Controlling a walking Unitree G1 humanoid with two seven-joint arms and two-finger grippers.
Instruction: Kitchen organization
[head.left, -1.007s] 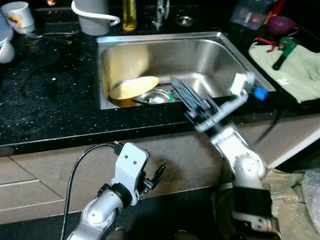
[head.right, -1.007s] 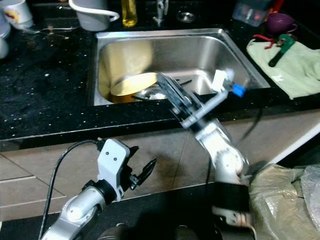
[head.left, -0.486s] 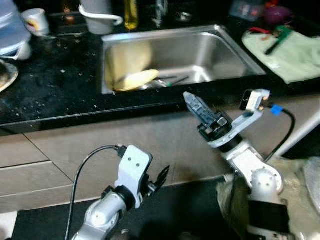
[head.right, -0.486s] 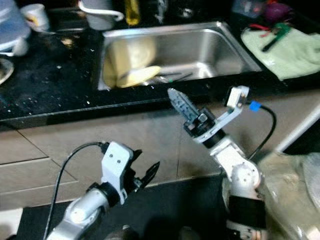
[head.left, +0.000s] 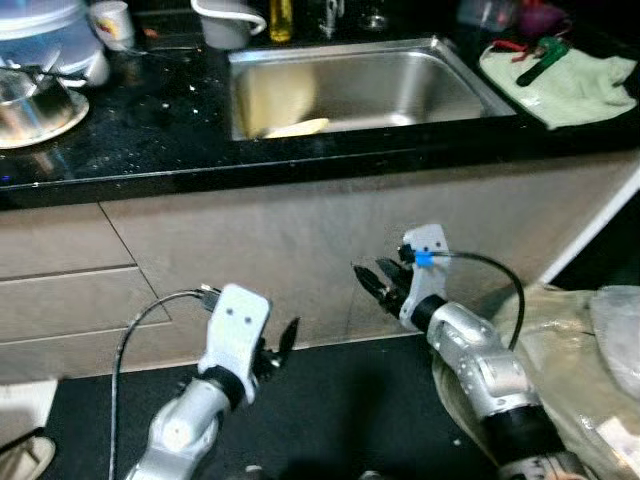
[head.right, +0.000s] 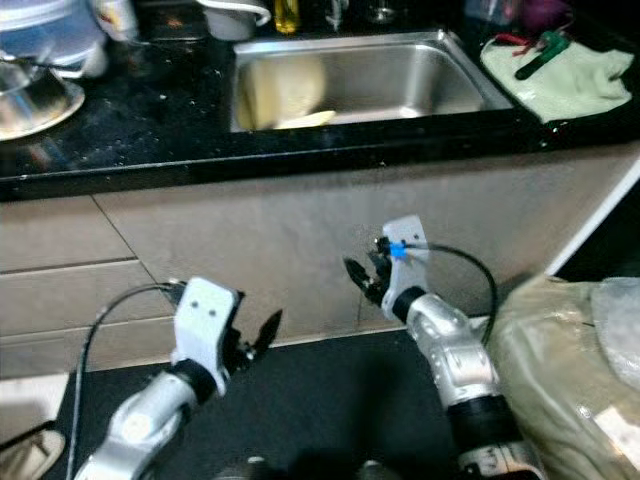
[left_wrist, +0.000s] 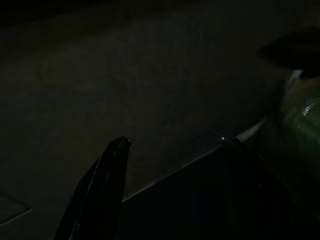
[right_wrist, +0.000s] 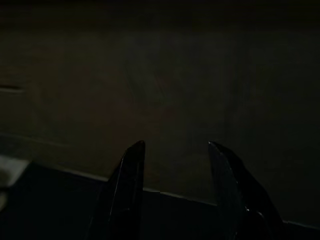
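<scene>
Both arms hang low in front of the cabinet, nothing held: left gripper (head.left: 283, 345) and right gripper (head.left: 372, 285), fingers spread apart. The yellow plate (head.left: 296, 127) sits in the sink (head.left: 470, 80), near side, at the left.

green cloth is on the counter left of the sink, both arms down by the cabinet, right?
Not quite: the green cloth lies on the counter right of the sink, as the left eye view shows. Both arms are indeed down by the cabinet.
</scene>
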